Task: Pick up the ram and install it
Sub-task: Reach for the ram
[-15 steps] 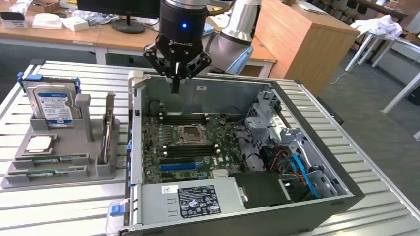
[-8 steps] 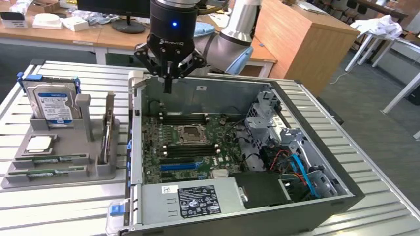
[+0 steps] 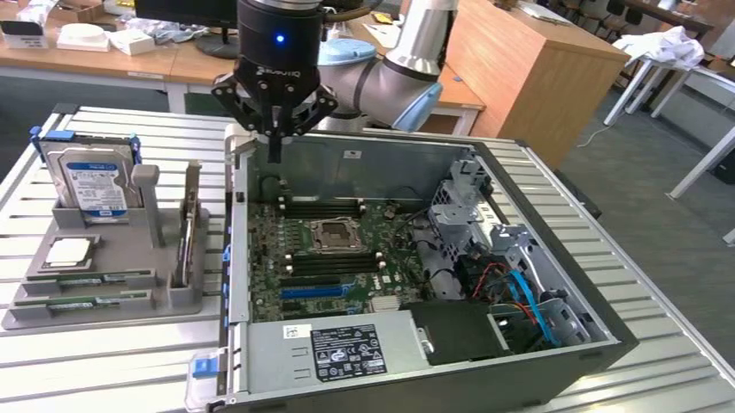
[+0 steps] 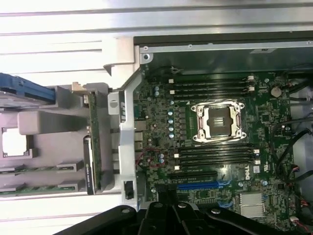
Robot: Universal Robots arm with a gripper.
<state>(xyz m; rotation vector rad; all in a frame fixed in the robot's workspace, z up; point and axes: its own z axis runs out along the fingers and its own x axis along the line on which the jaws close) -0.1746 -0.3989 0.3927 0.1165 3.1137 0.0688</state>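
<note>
Closest to the wrist camera is the gripper (image 4: 172, 215), and its fingers (image 3: 274, 144) are pressed together with nothing between them. It hangs above the far left corner of the open computer case (image 3: 597, 335), over the case wall and well above the motherboard (image 3: 344, 249).

Just beside the case, on the exterior view's left, stands a grey holder (image 3: 172, 297). An expansion card stands on edge in the slot nearest the case and is the part closest to the gripper. Two ram sticks (image 3: 86, 280) lie in recesses at the holder's near left. I cannot tell which stick the task means. A hard drive (image 3: 98, 185) stands at the holder's far end, with a processor chip (image 3: 69, 251) in front of it.

I judge this to be the reach toward the pick, with nothing yet lifted. To do it well, the fingers need to part before any descent. The approach should line up along the chosen ram stick's length, centred on its top edge, so the pads meet its flat faces. The grey post (image 3: 147, 202) and the expansion card stand nearby, so the descent should be straight. The empty memory slots (image 3: 333, 262) flank the socket (image 3: 333, 231).
</note>
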